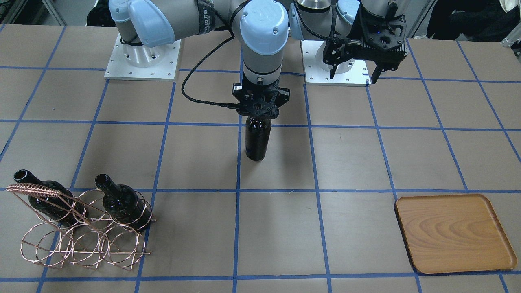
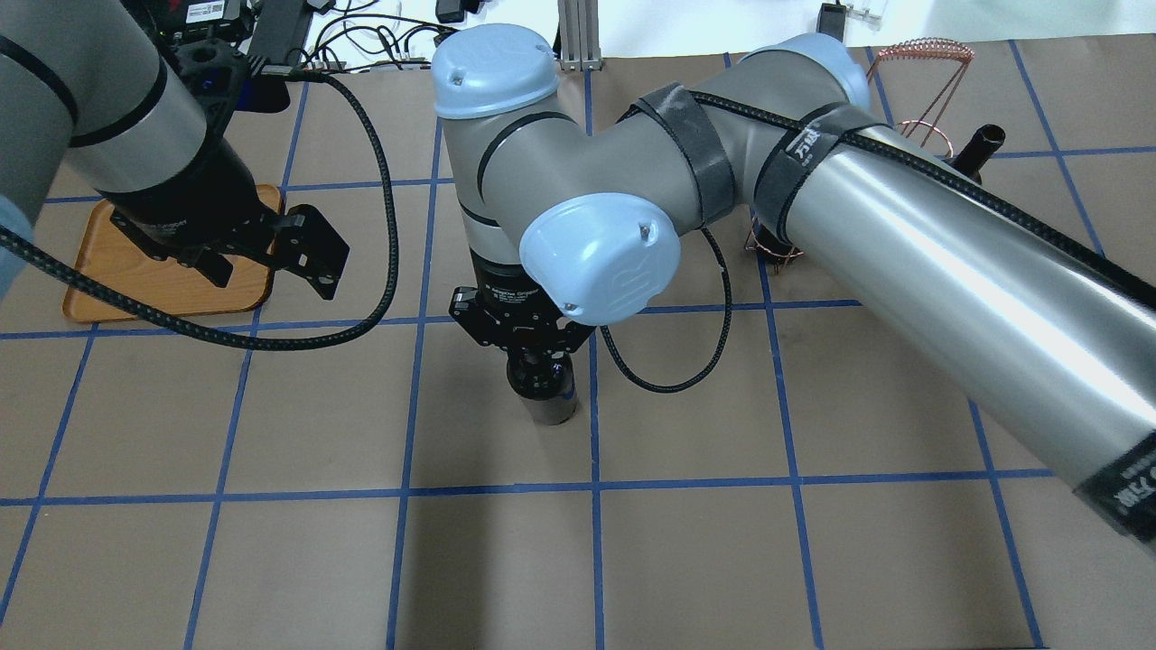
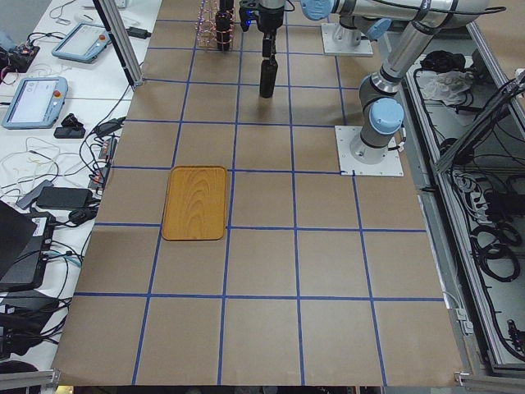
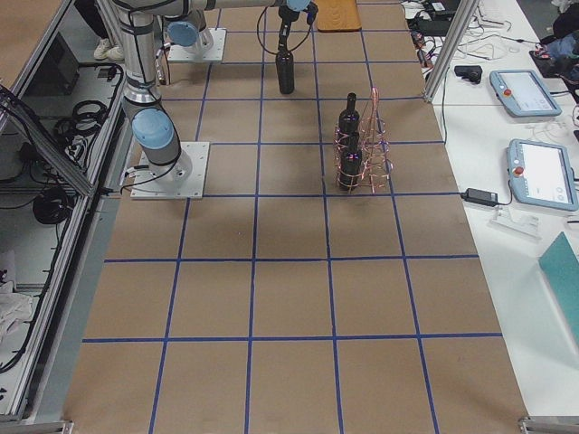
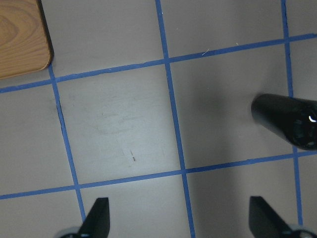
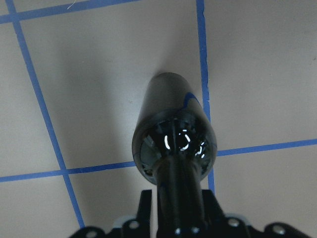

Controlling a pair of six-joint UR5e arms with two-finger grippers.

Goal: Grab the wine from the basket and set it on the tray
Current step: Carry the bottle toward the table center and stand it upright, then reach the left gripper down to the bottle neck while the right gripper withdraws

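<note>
My right gripper is opening around the neck of a near-black wine bottle, which is upright over the middle of the table. Its base is at or just above the surface; I cannot tell which. The right wrist view shows the bottle from above, its neck between the fingers. The copper wire basket stands at the table's right end with two more bottles in it. The wooden tray lies bare at the left end. My left gripper is open and empty near its base.
Blue tape lines divide the brown table into squares. In the left wrist view the upright bottle shows at the right and the tray corner at the top left. Cables trail from both arms.
</note>
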